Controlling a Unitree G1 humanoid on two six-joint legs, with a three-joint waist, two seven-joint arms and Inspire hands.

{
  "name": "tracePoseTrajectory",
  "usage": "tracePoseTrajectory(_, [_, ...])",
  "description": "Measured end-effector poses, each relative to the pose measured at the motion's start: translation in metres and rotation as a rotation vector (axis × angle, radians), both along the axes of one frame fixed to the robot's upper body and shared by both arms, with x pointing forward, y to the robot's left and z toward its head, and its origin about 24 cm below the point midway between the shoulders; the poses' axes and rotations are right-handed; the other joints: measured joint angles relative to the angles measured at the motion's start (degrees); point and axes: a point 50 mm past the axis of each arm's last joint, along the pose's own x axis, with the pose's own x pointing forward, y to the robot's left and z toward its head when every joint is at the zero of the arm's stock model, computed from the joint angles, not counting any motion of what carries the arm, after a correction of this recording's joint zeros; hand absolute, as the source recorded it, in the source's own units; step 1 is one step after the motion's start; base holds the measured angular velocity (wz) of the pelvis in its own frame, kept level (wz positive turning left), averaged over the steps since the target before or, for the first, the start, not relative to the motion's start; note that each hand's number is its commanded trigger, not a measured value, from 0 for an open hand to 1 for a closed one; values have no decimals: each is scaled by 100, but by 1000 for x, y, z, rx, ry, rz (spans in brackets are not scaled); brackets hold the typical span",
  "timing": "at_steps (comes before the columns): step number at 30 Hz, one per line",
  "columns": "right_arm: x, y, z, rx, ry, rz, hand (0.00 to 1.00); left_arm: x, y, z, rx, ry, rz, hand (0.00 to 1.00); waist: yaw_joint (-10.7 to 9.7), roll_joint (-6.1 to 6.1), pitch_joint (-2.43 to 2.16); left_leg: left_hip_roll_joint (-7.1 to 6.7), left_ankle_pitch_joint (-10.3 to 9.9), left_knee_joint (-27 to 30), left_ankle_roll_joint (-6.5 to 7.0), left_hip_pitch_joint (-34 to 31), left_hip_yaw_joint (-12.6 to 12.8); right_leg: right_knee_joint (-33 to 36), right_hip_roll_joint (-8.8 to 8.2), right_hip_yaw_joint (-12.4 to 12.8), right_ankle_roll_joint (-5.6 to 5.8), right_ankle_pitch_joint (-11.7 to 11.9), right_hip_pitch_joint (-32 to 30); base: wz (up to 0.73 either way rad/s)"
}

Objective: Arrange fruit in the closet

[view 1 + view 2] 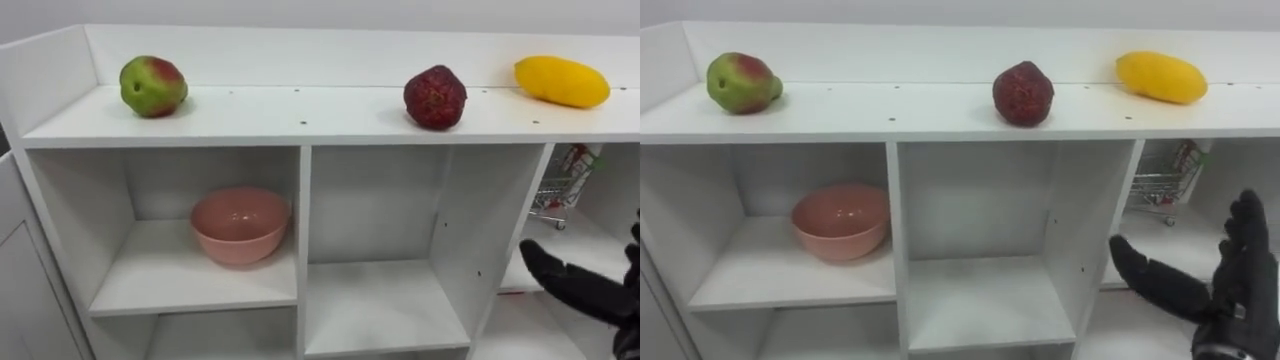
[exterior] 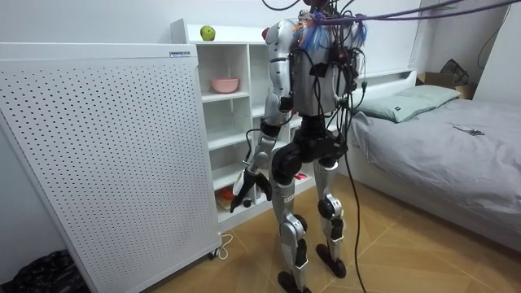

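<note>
My right hand was low at the right, in front of the white closet. Its fingers were straight and spread wide, and it held nothing. My left hand hung down by the lower shelves. Its fingers were loose, and it held nothing too.

All the fruit sat on the top board, well apart. There was a green and red fruit at the left, a dark red fruit in the middle and a yellow fruit at the right. None was in a box of the closet yet, so I think the job had only just started.

A pink bowl stood in the upper left box. The middle box was bare. A little cart stood in the right box.

I think the best move was to lift my right hand up to the yellow fruit, since it was the nearest. It is long and smooth, so I should wrap my fingers round its middle, not its tip. I should lift it clear of the edge before bringing it down, and keep away from the dark red fruit so it would not roll.

I could read no words. A packet in the cart had some print, but it was too small to read.
</note>
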Motion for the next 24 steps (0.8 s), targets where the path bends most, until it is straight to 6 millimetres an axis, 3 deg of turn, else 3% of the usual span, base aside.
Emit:
tracePoseTrajectory(3, [2, 0, 18, -39, -68, 13, 0, 0, 1, 0, 1, 3, -23, 0, 15, -99, -41, 8, 0, 3, 0, -23, -4, 0, -2, -97, 0, 0, 11, 13])
tracePoseTrajectory(5, [6, 2, 26, -54, -98, 34, 0, 0, 2, 0, -5, 9, -33, 0, 58, -128, -30, 8, 0, 0, 0, 30, -6, -1, -2, -91, 0, 0, 63, 0])
tracePoseTrajectory(11, [14, 13, 44, -68, -166, 87, 0, 7, 0, 0, -29, 2, -51, 0, 199, -125, -5, 10, 0, 1, -1, 6, -1, -4, -3, -97, 0, 0, 38, 0])
tracePoseTrajectory(16, [16, 19, 51, -116, -190, 107, 0, 12, 0, 1, -30, -9, -55, 0, 323, -121, -14, 11, 0, 10, -1, -47, -10, 0, -3, -101, -4, 3, -9, 0])
tracePoseTrajectory(24, [17, 27, 74, -187, -275, 97, 0, 12, 0, 1, -28, -6, -58, 0, 355, -80, -36, 10, 1, 14, -1, -59, -135, 4, -5, -185, -6, 4, 14, 5])
